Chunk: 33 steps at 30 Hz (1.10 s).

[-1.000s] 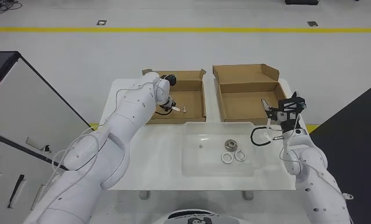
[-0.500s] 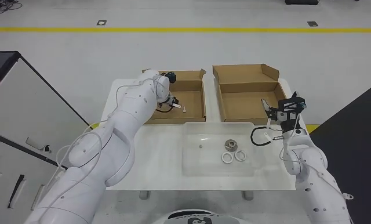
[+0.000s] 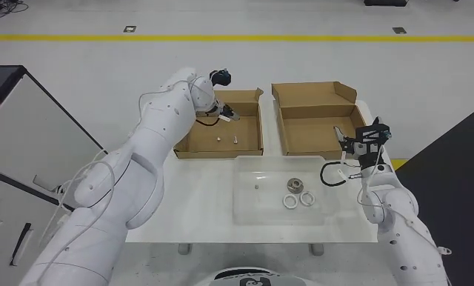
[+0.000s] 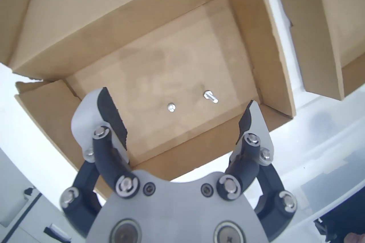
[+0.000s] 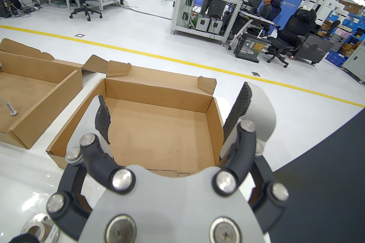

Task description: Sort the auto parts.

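Note:
Two silver bolts [image 4: 171, 107] [image 4: 210, 96] lie on the floor of the left cardboard box [image 3: 222, 130]; the top view shows them as bolts [image 3: 220, 139] [image 3: 235, 138]. My left gripper [image 4: 177, 97] hangs open and empty above that box, over its far part in the top view, left gripper [image 3: 229, 115]. My right gripper [image 5: 173, 93] is open and empty, held at the near right edge of the empty right cardboard box [image 5: 159, 124], right gripper [image 3: 342, 141]. A clear tray [image 3: 252, 212] holds a metal flange [image 3: 295, 185], two white rings [image 3: 289, 201] [image 3: 306, 200] and a small part [image 3: 255, 187].
The two boxes stand side by side at the back of the white table [image 3: 185, 204], the tray right in front of them. A black cable loop [image 3: 331, 175] hangs by my right arm near the tray's right edge.
My left gripper has risen out of the left box and moved toward its far side, and a second bolt now shows on the box floor. The right arm has not moved.

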Available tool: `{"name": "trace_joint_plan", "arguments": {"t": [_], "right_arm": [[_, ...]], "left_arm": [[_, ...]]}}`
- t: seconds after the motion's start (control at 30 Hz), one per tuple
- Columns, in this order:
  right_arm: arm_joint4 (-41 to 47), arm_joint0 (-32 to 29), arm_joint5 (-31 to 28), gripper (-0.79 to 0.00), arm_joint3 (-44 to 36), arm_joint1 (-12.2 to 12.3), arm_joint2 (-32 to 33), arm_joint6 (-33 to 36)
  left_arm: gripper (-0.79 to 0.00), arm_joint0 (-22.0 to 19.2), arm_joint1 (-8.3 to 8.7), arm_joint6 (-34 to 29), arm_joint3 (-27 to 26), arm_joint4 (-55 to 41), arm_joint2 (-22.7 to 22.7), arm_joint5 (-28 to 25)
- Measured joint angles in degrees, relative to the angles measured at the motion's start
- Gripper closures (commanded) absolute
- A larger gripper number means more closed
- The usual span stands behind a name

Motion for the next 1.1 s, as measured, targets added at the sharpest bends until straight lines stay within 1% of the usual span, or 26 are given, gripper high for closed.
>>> {"name": "trace_joint_plan", "arguments": {"t": [0.13,0.23,0.33,0.37,0.43,0.47,0.57,0.6,0.67,0.73,1.1], "right_arm": [[0.00,0.00,0.00,-0.785,0.00,0.00,0.00,0.00],[0.00,0.00,0.00,-0.785,0.00,0.00,0.00,0.00],[0.00,0.00,0.00,-0.785,0.00,0.00,0.00,0.00],[0.00,0.00,0.00,-0.785,0.00,0.00,0.00,0.00],[0.00,0.00,0.00,-0.785,0.00,0.00,0.00,0.00],[0.00,0.00,0.00,-0.785,0.00,0.00,0.00,0.00],[0.00,0.00,0.00,-0.785,0.00,0.00,0.00,0.00],[0.00,0.00,0.00,-0.785,0.00,0.00,0.00,0.00],[0.00,0.00,0.00,-0.785,0.00,0.00,0.00,0.00],[0.00,0.00,0.00,-0.785,0.00,0.00,0.00,0.00],[0.00,0.00,0.00,-0.785,0.00,0.00,0.00,0.00]], "left_arm": [[-0.785,2.07,1.77,-4.39,-7.96,0.09,-1.12,-3.20],[-0.785,5.20,3.82,-7.56,-16.79,0.53,-2.75,-5.01],[-0.785,9.89,6.52,-11.71,-27.78,1.51,-5.45,-5.41],[-0.785,12.19,7.67,-13.84,-32.74,1.64,-6.85,-5.14],[-0.785,15.93,9.36,-17.37,-40.36,2.05,-9.10,-4.45],[-0.785,18.50,10.38,-19.68,-45.31,2.59,-10.46,-3.92],[-0.785,24.26,12.36,-23.84,-55.47,3.50,-13.36,-3.06],[-0.785,25.66,12.80,-24.45,-57.75,3.61,-14.07,-3.08],[-0.785,28.21,13.58,-25.17,-61.46,3.64,-15.29,-3.63],[-0.785,28.94,13.87,-24.93,-62.70,4.52,-15.77,-3.79],[-0.785,28.95,13.86,-24.68,-62.71,4.56,-15.68,-3.88]]}}
